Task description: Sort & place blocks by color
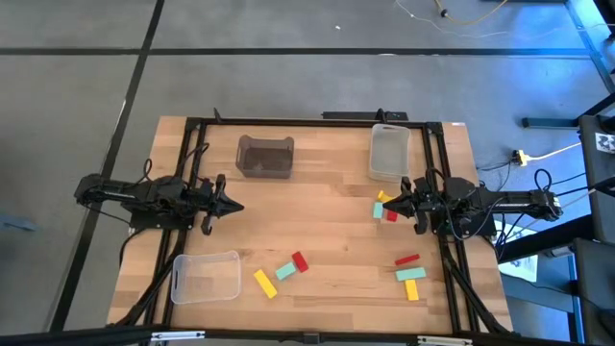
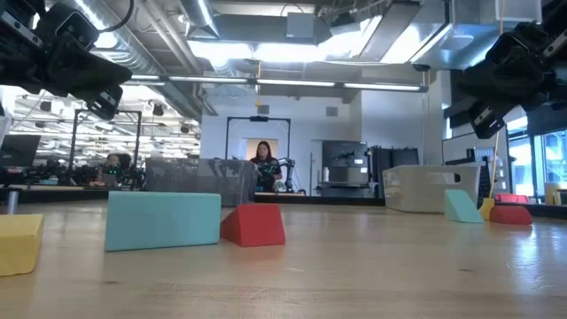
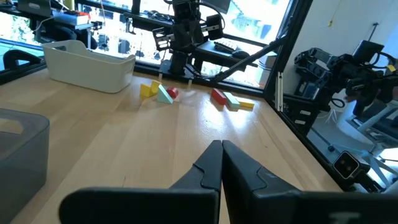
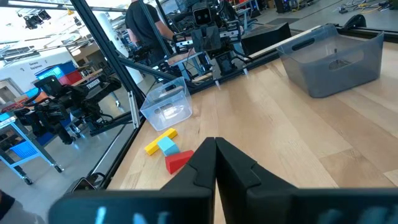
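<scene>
Arms are stretched in level from opposite side edges of the table (image 1: pixel 317 207), wrists pointed toward the middle. The left gripper (image 1: pixel 233 205) is held above bare wood near the left edge, fingers (image 3: pixel 208 167) pressed together and nothing caught between them. The right gripper (image 1: pixel 391 203) is poised near the right edge, its fingers (image 4: pixel 231 163) likewise closed and empty — its tips lie just beside a small cluster of blocks.

That cluster holds a yellow block (image 1: pixel 384 196), a mint block (image 1: pixel 379 210) and a red block (image 1: pixel 391 216), close together below the white bin (image 1: pixel 389 152) at the far right corner. A second group is seen by the near right corner: red block (image 1: pixel 406 259), mint block (image 1: pixel 410 274), yellow block (image 1: pixel 412 289). A third group lies along the near edge, middle — yellow block (image 1: pixel 264 283), mint block (image 1: pixel 286 271), red block (image 1: pixel 300 261).

A dark bin (image 1: pixel 264 156) sits at the far edge, a clear bin (image 1: pixel 206 278) at the near left corner; no block can be seen in any of the three.
</scene>
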Robot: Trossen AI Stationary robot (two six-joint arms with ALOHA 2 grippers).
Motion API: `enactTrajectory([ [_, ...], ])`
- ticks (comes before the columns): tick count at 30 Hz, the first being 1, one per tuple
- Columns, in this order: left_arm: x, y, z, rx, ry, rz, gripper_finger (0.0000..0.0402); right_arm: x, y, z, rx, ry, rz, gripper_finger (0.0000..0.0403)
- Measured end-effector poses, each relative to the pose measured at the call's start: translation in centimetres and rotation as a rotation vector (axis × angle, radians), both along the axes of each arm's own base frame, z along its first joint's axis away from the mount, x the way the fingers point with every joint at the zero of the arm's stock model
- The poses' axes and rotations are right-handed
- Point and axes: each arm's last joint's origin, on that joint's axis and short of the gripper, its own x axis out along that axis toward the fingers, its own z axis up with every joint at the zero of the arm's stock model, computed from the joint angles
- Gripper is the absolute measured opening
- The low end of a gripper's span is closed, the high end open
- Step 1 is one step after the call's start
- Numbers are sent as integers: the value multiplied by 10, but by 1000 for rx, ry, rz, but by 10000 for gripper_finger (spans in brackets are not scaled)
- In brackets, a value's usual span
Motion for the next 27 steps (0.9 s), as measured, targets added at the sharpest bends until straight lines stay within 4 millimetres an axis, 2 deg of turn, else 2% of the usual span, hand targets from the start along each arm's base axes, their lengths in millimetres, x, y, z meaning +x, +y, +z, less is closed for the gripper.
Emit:
enactTrajectory([
  [3,0,0,0,0,0,0,0,0,0,0,-17,-2,-1,12],
  [7,0,0,0,0,0,0,0,0,-1,2,-131,-35,-38,12],
  [13,0,0,0,0,0,0,0,-10,-7,48,244,-517,-201,12],
  [18,0,0,0,0,0,0,0,-25,-12,68,350,-783,-321,12],
  [20,0,0,0,0,0,0,0,-27,-13,73,395,-813,-342,12],
  [23,0,0,0,0,0,0,0,-29,-13,92,400,-811,-342,17],
  [27,0,0,0,0,0,0,0,-20,-13,122,365,-657,-385,54],
])
